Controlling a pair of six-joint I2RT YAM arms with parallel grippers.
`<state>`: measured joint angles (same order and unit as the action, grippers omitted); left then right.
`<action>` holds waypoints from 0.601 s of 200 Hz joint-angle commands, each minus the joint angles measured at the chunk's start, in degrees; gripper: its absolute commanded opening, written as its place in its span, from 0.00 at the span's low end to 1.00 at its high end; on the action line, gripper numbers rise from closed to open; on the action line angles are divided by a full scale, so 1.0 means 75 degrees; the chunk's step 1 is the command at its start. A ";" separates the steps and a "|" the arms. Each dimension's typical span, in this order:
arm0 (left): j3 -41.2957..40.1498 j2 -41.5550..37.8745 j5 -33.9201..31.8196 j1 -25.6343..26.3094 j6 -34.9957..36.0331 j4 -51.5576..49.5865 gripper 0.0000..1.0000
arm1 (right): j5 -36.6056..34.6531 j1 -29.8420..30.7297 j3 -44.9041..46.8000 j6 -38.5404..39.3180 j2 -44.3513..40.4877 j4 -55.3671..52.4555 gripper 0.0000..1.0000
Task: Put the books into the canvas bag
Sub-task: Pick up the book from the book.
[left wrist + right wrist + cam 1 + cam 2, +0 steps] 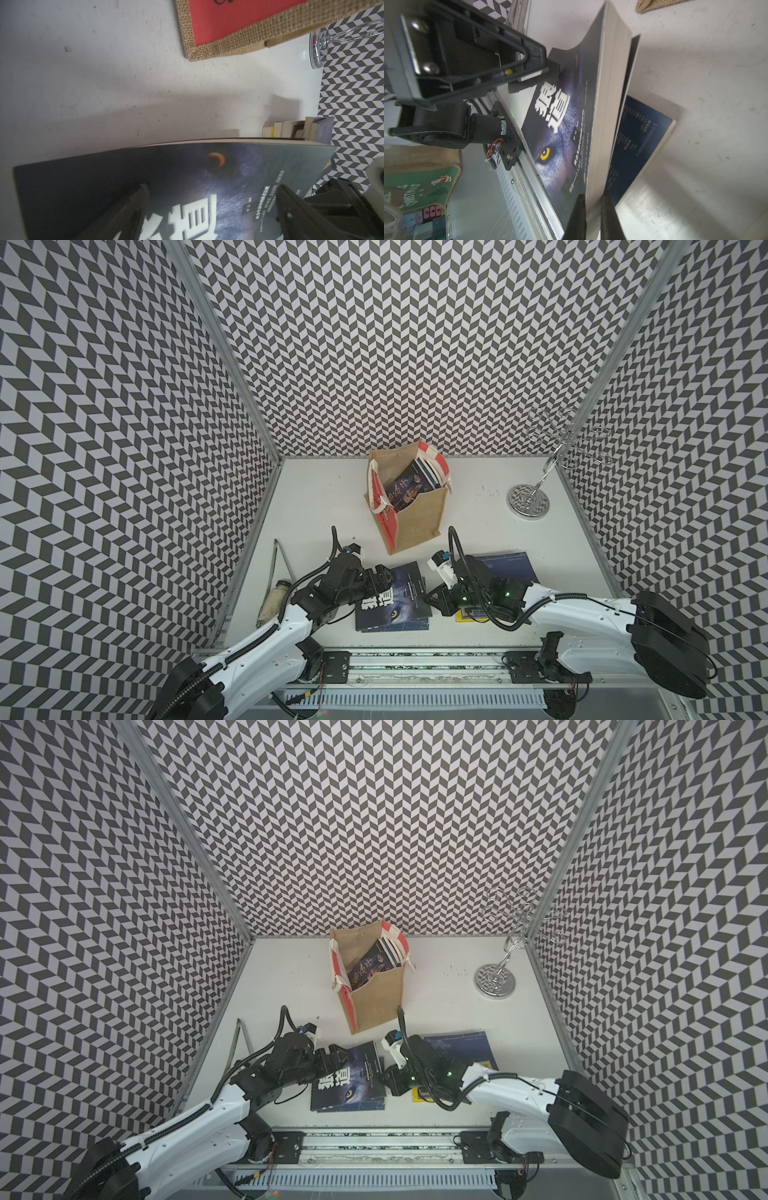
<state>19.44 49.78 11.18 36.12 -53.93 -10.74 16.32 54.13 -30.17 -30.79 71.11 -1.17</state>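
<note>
The black wolf-eye book [395, 601] [351, 1083] lies at the front centre on a navy book [639, 135]. My right gripper [432, 601] [592, 199] is shut on the wolf-eye book's [560, 124] page edge, which is tilted up off the navy one. My left gripper [384, 578] [212, 191] is open, its fingers spread over the opposite side of the cover [187, 176]. The canvas bag [415, 518] [374, 1002] stands upright behind, with several books [409, 485] inside. Another navy book [511, 568] and a yellow one [465, 616] lie under my right arm.
A chrome wire stand [528, 499] stands at the back right. A tan brush-like object [272, 601] and a thin metal rod [276, 564] lie along the left edge. A green Christmas bag [419, 185] sits off the table's front.
</note>
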 commanded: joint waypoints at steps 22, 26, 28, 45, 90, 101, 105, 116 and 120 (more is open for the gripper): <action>0.0039 0.0210 -0.0038 0.0071 0.0001 -0.0362 0.95 | 0.0319 -0.0653 -0.0219 0.0688 0.0358 0.0467 0.07; 0.0033 0.0243 -0.0025 0.0071 -0.0003 -0.0340 0.95 | 0.0383 -0.0674 -0.0239 0.0738 0.0458 0.0457 0.09; 0.0033 0.0257 -0.0023 0.0071 -0.0004 -0.0332 0.95 | 0.0398 -0.0668 -0.0245 0.0749 0.0515 0.0465 0.10; 0.0042 0.0422 0.0008 0.0071 0.0020 -0.0279 0.95 | 0.0474 -0.0676 -0.0347 0.0837 0.0979 0.0491 0.19; 0.0018 0.0521 -0.0036 0.0071 0.0064 -0.0233 0.95 | 0.0580 -0.0672 -0.0418 0.0843 0.1758 0.0647 0.45; -0.0025 0.0536 -0.0030 0.0083 0.0047 -0.0191 0.95 | 0.0627 -0.0672 -0.0409 0.0793 0.1841 0.0693 0.53; -0.0049 0.0555 -0.0028 0.0072 0.0047 -0.0168 0.95 | 0.0655 -0.0667 -0.0396 0.0791 0.1866 0.0704 0.56; -0.0094 0.0601 0.0008 0.0074 0.0026 -0.0080 0.95 | 0.0703 -0.0669 -0.0403 0.0759 0.1938 0.0727 0.60; -0.0113 0.0634 0.0009 0.0071 0.0020 -0.0061 0.95 | 0.0751 -0.0667 -0.0398 0.0745 0.1964 0.0758 0.60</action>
<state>20.16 52.90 11.38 36.36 -53.63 -8.84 20.62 49.06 -32.38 -25.19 84.38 1.69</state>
